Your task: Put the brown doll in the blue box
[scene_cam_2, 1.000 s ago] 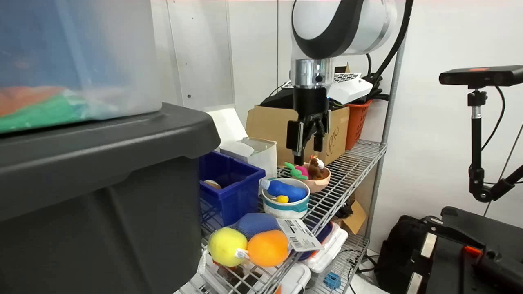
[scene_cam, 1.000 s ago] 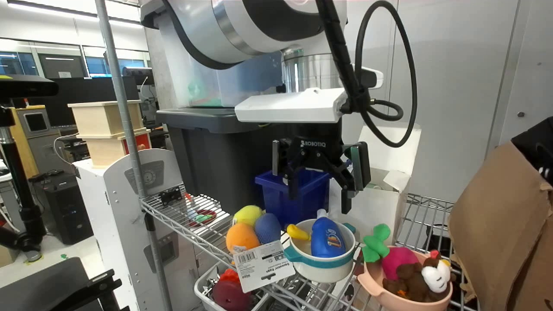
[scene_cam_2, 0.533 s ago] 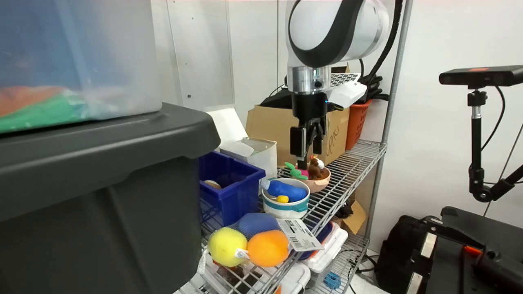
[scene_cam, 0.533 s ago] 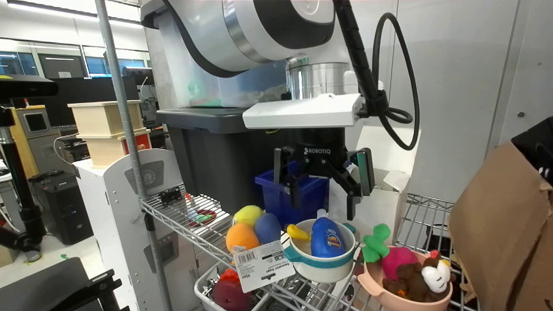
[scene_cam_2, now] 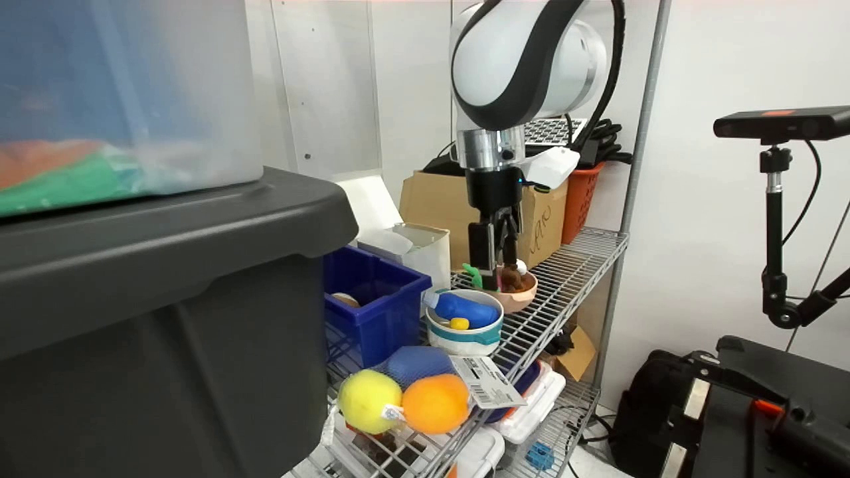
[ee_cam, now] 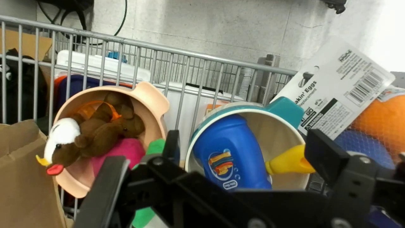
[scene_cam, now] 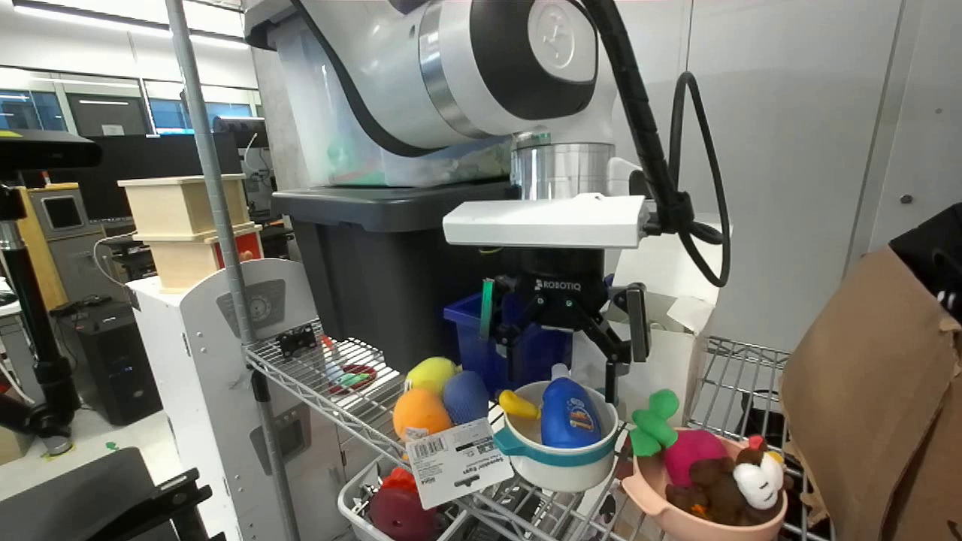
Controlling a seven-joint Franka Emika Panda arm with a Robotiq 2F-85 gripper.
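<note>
Black fingers [scene_cam: 612, 377] now lower, apart; brown doll [scene_cam: 718, 488] unmoved.

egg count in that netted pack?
3. In an exterior view, the yellow egg and the orange egg lie side by side nearer the camera, the blue egg behind them, by the blue box. Another could be hidden underneath.

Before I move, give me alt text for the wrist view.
The brown doll lies in a peach bowl at left, beside a magenta plush. The open hand covers much of the bottom, partly hiding a white pot holding a blue bottle and yellow item.
</note>
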